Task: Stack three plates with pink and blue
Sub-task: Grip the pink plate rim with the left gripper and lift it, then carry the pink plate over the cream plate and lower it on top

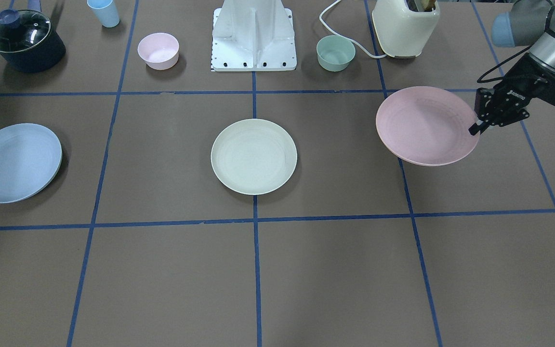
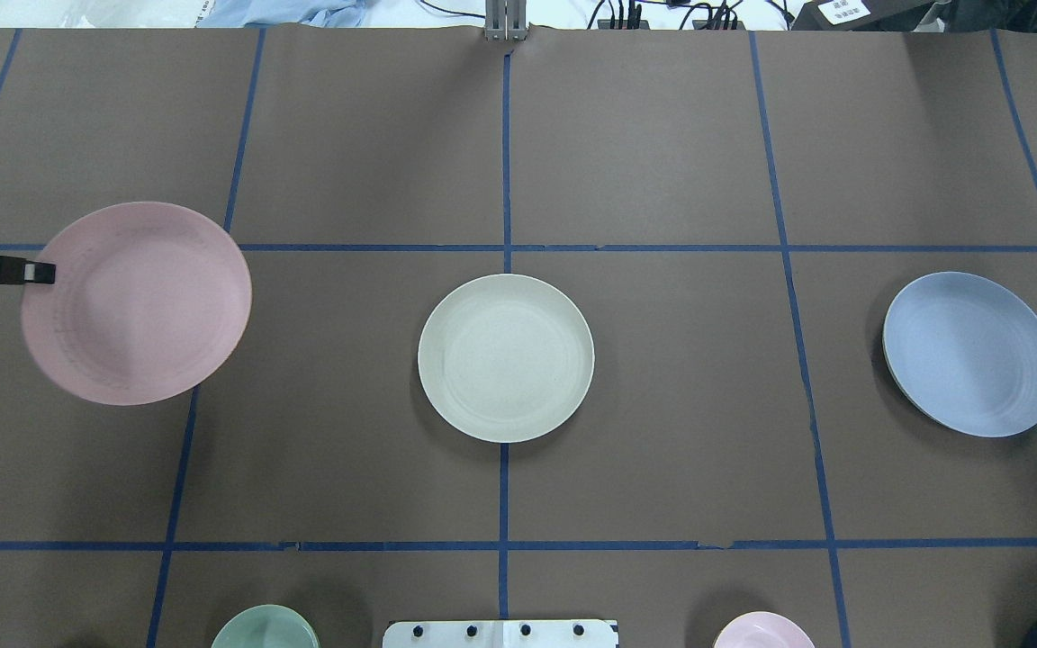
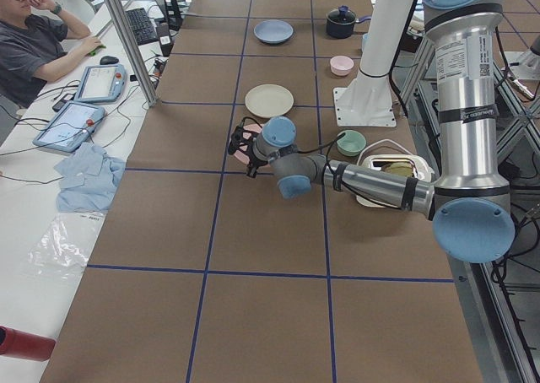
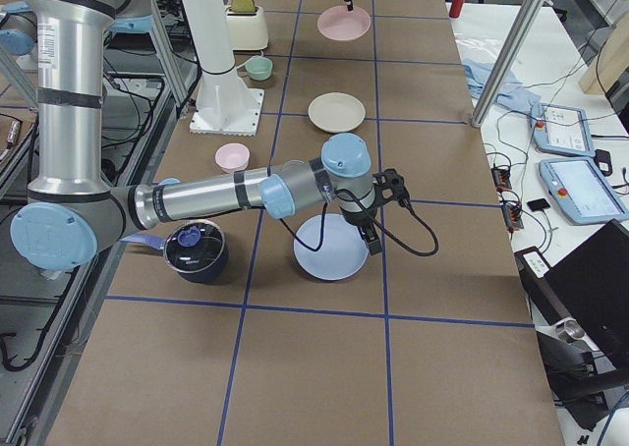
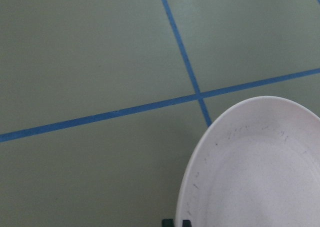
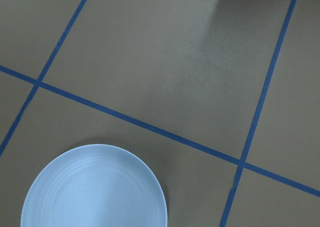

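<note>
Transfer step: left gripper (image 1: 478, 126) clamping pink plate (image 1: 424, 125) rim, holding it lifted, well apart from cream plate (image 1: 253, 156). Next, probably centring over cream plate, lowering gently. On cream plate's opposite side, blue plate (image 1: 15, 161) lying; right gripper (image 4: 371, 240) near it, open.

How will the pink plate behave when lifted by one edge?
Probably stiff: the pink plate looks unbent with the left pincer on its rim only. Likely light, since one pinch carries it. Held off-centre, it may tilt or slip.

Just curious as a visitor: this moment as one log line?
left fingers: clamped on pale pink round matte plate rim, lifted, tilted | cream round matte plate: flat at centre
</note>
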Controlling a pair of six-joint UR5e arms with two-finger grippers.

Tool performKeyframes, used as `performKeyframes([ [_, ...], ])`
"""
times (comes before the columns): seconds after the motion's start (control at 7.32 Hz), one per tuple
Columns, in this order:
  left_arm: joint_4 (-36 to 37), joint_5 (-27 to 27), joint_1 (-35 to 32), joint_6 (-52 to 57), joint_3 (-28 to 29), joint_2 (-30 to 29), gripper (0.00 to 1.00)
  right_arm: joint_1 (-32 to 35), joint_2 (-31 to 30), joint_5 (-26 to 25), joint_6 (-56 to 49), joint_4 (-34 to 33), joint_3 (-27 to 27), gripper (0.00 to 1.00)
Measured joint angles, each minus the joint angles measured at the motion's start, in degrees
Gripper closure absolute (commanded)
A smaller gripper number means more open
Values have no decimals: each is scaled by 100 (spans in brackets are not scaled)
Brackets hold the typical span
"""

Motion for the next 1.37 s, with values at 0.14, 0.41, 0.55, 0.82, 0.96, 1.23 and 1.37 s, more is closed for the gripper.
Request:
performKeyframes([
  [0.14,234,135,367,-579,-68,-456,100,0,-3,4,6,-6,-6,0],
  [0.41,1282,844,1410,-1561,4,-1810,100,0,-14,35,9,-9,-16,0],
  [0.55,1718,1200,1842,-1903,219,-2438,100,0,-23,42,10,-8,-19,0],
  [0.82,1955,1729,2386,-2291,912,-3189,100,0,-37,54,10,-7,-23,0],
  [0.96,1964,1885,2540,-2339,1081,-3291,100,0,-40,65,10,-9,-23,0],
  [1.23,1967,2058,2760,-2364,1173,-3340,100,0,-41,78,10,-11,-24,0],
  [1.37,1969,2095,2827,-2366,1187,-3339,100,0,-41,81,10,-12,-23,0],
])
